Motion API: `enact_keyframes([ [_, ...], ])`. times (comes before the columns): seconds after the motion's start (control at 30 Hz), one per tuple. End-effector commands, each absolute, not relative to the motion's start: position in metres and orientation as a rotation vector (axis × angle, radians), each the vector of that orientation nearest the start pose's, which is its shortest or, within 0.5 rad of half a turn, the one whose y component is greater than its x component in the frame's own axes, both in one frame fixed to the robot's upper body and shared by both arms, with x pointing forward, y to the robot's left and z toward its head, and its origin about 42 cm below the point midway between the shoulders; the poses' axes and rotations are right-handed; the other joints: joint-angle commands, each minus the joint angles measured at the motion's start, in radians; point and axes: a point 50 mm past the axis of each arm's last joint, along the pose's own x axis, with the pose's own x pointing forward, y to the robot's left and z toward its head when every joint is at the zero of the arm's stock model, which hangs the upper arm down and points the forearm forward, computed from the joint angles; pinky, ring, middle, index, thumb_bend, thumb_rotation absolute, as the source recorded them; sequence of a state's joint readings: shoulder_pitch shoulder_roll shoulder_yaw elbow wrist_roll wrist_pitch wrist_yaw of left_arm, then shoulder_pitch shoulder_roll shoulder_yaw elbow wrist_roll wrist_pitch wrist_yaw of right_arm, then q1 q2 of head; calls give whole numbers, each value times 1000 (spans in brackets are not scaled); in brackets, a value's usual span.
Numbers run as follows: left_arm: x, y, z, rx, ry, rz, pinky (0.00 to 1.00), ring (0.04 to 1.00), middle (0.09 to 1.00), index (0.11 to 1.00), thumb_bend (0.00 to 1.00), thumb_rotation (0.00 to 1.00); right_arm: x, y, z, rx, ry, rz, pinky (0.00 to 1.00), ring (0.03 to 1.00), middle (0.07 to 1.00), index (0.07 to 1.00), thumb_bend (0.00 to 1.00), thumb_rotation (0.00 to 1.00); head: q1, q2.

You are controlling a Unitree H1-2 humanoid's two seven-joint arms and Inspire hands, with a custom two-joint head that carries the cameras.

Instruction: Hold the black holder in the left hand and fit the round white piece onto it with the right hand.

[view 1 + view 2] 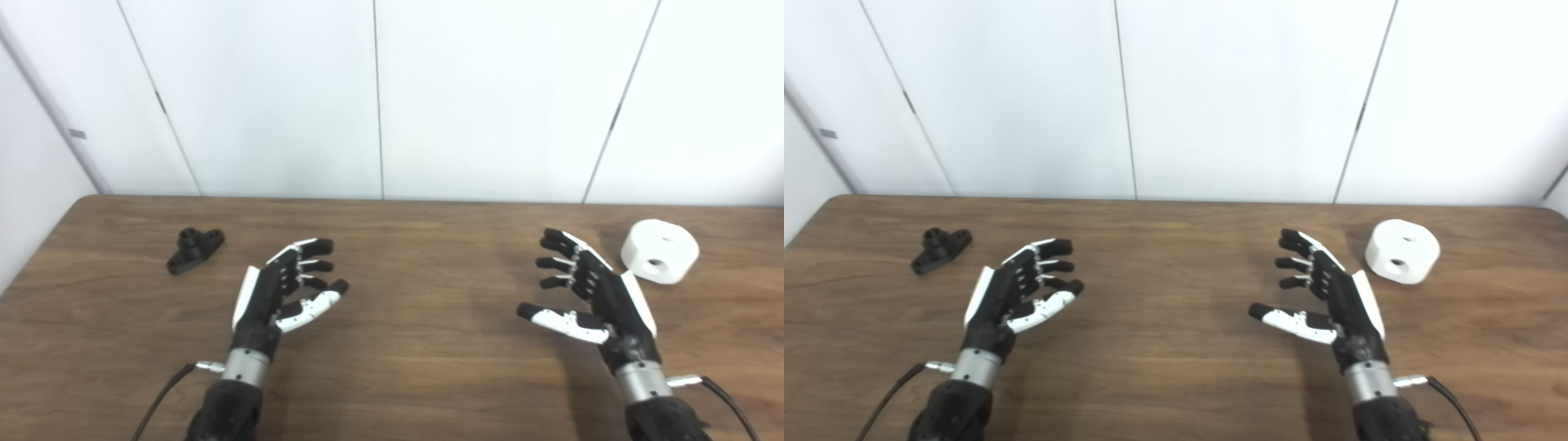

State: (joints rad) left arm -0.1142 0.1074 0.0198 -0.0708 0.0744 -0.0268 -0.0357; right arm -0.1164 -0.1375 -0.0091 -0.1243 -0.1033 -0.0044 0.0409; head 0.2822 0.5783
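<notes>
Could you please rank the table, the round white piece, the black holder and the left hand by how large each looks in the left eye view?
1. Table
2. Left hand, though nearer the camera
3. Round white piece
4. Black holder

Black holder [195, 248], white round piece [659, 251], brown wood-grain table [416, 343].
</notes>
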Motion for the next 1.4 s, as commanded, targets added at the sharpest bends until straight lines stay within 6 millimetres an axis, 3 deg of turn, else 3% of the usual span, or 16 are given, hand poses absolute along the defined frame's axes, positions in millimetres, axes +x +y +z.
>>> enact_keyframes([
  [0.0,327,225,163,173,-286,-50,586,714,771,723,669,126,321,-252,179,-247,-315,64,607,744,844,848,700,159,98,-39],
  [0.1,329,215,159,189,-274,-56,602,716,780,729,671,154,319,-255,179,-229,-295,63,592,722,835,853,676,117,151,-70],
  [0.23,331,208,152,198,-277,-54,586,714,779,729,637,88,318,-254,180,-206,-292,75,624,745,848,872,624,16,162,-96],
  [0.3,330,207,152,207,-276,-45,577,715,772,723,632,81,317,-252,182,-244,-296,61,629,749,851,863,625,26,159,-106],
  [0.8,329,209,152,189,-298,-41,579,699,764,720,640,62,313,-248,188,-252,-290,55,613,741,838,851,625,17,158,-100],
  [1.1,331,229,179,209,-356,-114,537,647,752,727,700,2,314,-248,187,-258,-285,62,585,725,824,842,640,60,160,-100],
  [1.37,345,270,229,457,-395,-193,557,675,745,726,707,0,312,-249,192,-257,-283,59,579,721,825,837,636,55,159,-95],
])
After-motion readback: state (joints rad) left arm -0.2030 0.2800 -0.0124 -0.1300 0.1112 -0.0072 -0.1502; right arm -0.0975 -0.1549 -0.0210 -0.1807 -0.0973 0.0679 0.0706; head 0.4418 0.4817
